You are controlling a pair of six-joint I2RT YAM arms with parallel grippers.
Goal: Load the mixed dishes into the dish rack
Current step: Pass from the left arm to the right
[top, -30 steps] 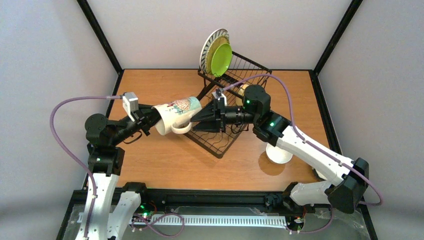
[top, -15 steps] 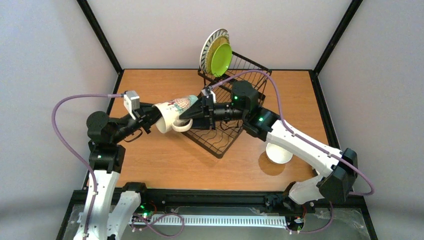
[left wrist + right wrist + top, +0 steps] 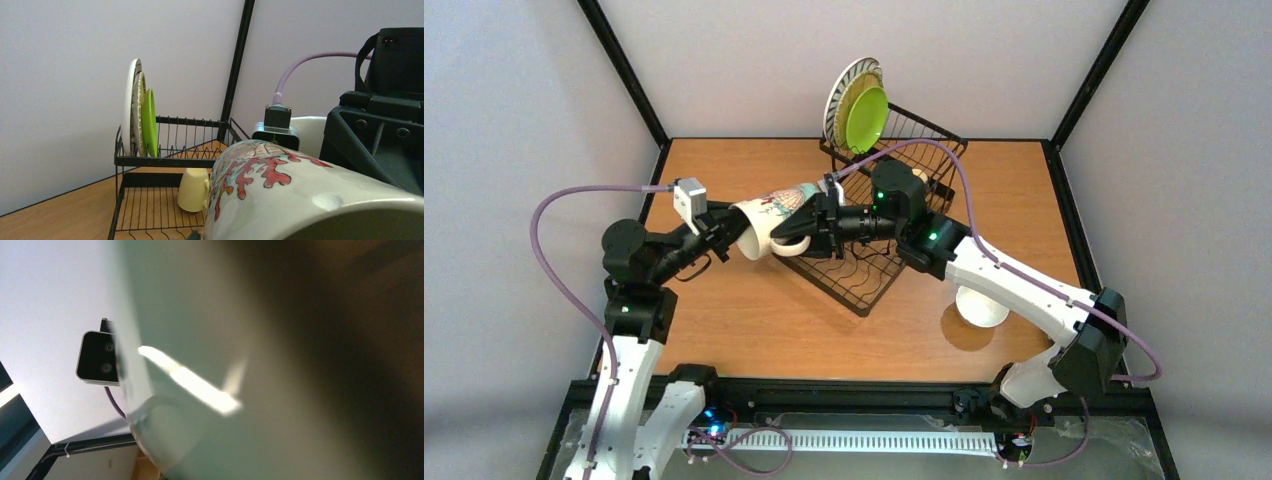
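A pale mug (image 3: 774,222) with a red and teal pattern hangs on its side above the left corner of the black wire dish rack (image 3: 864,285). My left gripper (image 3: 727,232) is shut on its rim end. My right gripper (image 3: 809,226) stands open, a finger on each side of the mug's base end; contact cannot be told. The mug (image 3: 310,200) fills the lower left wrist view and the mug (image 3: 275,365) blocks most of the right wrist view. A striped plate (image 3: 840,88), a bamboo plate (image 3: 854,100) and a lime-green plate (image 3: 867,118) stand upright in the rack's far corner.
A pale yellow mug (image 3: 194,189) sits upside down on the rack's floor (image 3: 145,205). A small white bowl (image 3: 981,308) rests on the wooden table (image 3: 744,320) at the right, partly under my right arm. Black frame posts rise at the table's far corners.
My right arm has reached left until its fingers straddle the mug's base, and its jaws have narrowed slightly. The left gripper and mug have risen and shifted a little toward the rack.
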